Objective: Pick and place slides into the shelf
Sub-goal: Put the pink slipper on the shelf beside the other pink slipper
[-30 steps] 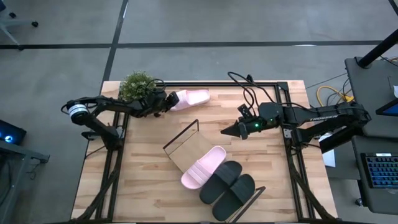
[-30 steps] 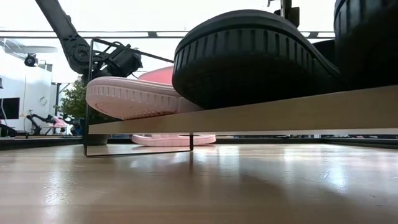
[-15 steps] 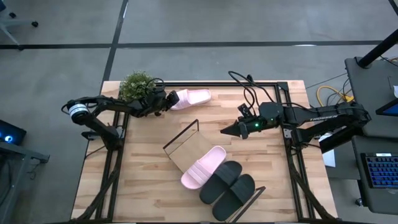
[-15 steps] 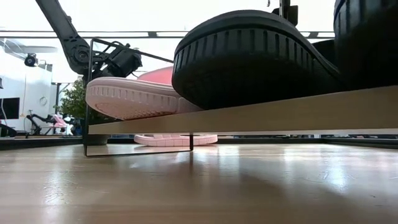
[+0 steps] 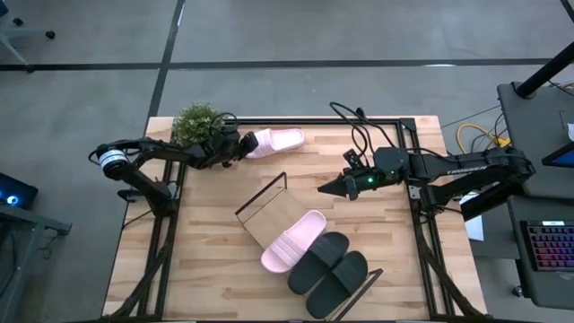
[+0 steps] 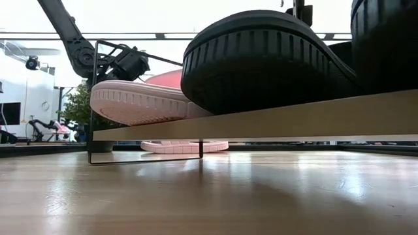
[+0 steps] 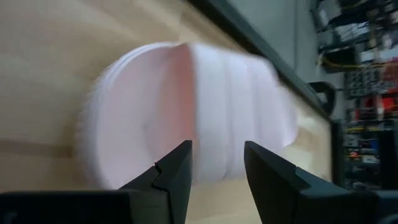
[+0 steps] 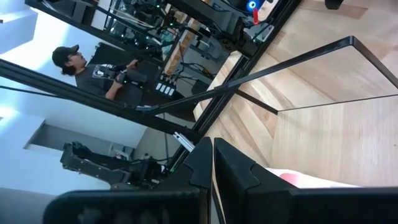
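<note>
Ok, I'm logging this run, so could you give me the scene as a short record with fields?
On shelf: one pale pink slide sandal and two matte black slide sandals on the long light-wood shelf board
Off shelf: second pale pink slide sandal on the wooden tabletop, near the far edge
Left gripper: open, at that sandal's end
Right gripper: shut, empty, above tabletop

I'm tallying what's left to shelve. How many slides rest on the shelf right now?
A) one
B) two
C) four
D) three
D: one pink slide and two black slides lie on the shelf; the other pink slide lies on the table at the left gripper.
</note>
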Robot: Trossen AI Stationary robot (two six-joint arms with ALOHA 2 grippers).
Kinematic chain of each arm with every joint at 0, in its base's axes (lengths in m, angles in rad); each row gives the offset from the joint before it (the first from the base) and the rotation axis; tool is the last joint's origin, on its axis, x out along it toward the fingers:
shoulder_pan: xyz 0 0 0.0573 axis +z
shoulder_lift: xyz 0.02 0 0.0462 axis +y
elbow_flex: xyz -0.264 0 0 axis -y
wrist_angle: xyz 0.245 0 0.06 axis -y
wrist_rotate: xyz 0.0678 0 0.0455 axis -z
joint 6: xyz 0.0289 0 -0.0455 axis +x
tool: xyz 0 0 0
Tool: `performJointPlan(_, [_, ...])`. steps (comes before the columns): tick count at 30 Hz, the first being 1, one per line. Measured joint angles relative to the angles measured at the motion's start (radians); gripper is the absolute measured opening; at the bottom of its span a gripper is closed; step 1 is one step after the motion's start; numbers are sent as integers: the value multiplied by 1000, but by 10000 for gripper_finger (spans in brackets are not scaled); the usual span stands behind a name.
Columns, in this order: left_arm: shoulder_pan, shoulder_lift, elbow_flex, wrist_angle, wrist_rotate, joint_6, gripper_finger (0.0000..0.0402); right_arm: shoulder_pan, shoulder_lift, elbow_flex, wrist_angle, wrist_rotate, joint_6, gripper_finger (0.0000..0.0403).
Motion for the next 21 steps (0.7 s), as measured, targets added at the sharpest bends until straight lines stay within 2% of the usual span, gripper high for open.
performJointPlan(17, [2, 35, 46, 13, 5, 16, 130, 0, 0, 0, 10, 0, 11, 9])
performJointPlan(21, [3, 8, 46, -40, 9, 56, 130, 0, 0, 0, 10, 0, 14, 9])
